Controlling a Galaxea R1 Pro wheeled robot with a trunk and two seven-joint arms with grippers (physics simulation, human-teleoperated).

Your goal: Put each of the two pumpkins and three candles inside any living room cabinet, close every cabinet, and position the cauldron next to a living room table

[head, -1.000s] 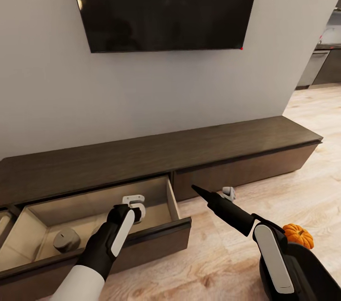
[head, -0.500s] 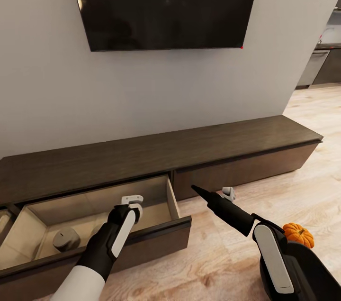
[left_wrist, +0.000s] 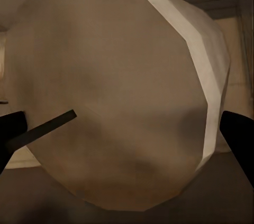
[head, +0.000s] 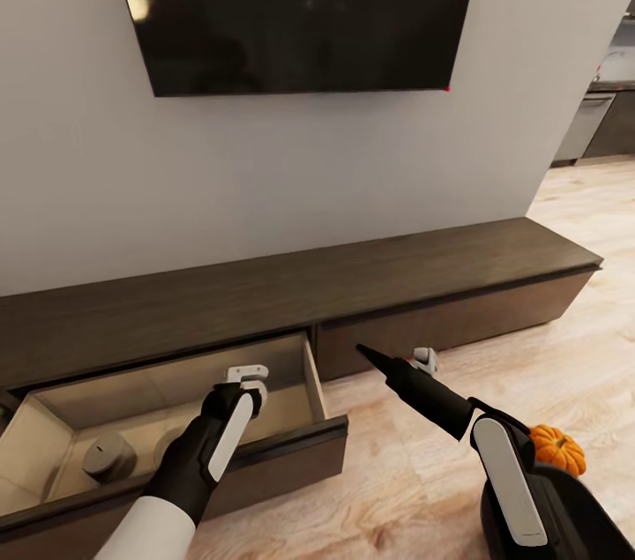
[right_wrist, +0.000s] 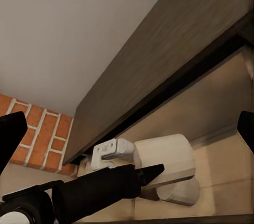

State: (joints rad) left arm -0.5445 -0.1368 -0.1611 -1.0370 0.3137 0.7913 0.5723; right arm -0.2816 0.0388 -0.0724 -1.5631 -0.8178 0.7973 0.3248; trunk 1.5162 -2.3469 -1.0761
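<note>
Your view has swung slightly right since before; your left claw (head: 250, 384) hangs spread over the cabinet's (head: 370, 278) open drawer (head: 291, 392); right claw (head: 425, 358) apart; pumpkin (head: 557, 449) at your right arm.

The open drawer (head: 300, 445) of the cabinet (head: 370, 278) has free room right of two round objects (head: 110, 456).
</note>
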